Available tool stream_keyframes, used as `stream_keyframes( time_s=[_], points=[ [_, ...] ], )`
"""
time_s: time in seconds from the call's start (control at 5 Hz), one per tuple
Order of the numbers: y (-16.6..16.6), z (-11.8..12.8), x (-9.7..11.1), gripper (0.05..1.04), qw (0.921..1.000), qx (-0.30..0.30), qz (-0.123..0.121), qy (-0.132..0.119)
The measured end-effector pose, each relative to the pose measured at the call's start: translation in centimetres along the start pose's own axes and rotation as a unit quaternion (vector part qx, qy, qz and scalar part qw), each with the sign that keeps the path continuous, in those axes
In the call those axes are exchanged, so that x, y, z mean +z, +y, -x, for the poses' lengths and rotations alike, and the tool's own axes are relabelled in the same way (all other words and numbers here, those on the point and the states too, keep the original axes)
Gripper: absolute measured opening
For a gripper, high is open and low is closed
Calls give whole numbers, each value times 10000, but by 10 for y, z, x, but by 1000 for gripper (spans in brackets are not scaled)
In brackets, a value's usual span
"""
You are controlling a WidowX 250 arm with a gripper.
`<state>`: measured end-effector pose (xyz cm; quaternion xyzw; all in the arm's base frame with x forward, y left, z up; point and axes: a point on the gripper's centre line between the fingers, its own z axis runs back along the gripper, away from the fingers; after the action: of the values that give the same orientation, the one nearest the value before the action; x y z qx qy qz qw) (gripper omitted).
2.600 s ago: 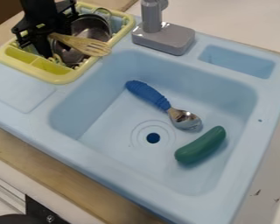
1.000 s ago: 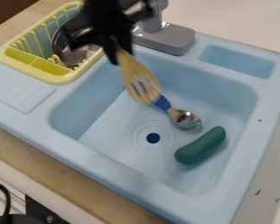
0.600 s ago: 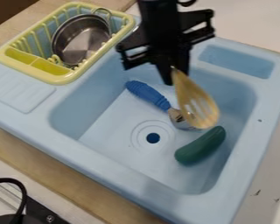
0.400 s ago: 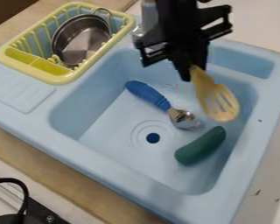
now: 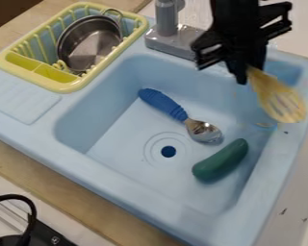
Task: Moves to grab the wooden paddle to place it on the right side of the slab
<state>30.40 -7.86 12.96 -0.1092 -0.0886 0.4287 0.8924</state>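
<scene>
- Wooden paddle [image 5: 282, 98]: raised at the upper right of the view, its slotted head overlapping the right rim of the blue sink [image 5: 124, 182]. Long axis oblique, running from the handle end at upper left to the slotted head at lower right.
- Gripper [image 5: 245, 76]: above the upper right part of the sink, jaws downward and pinching the paddle by its handle end.
- Change from the preceding frame: gripper and paddle have shifted rightward; the head, then over the basin's right part, now overlaps the rim, and the axis slants slightly more. In the earliest frame the paddle lay across the dish rack. Spoon and green toy are unchanged.
- Basin: spoon [image 5: 161, 103] with ribbed blue handle, its metal bowl toward the lower right; green elongated toy [image 5: 221, 161], obliquely placed near the bowl, apart from it; dark drain [image 5: 169, 152] left of the toy.
- Periphery: yellow-green dish rack [image 5: 70, 89] at upper left, containing a metal pan [image 5: 89, 43]; grey faucet [image 5: 166, 19] behind the basin; wooden counter [image 5: 73, 182] along the sink's lower left side.
</scene>
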Motion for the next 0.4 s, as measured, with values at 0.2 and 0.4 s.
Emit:
stream_keyframes(
  time_s=[0.2,0.4],
  points=[
    [-7,-3,-7,104,10000,76,-19,60],
    [-11,-16,-13,104,9999,50,-45,-114]
  ],
)
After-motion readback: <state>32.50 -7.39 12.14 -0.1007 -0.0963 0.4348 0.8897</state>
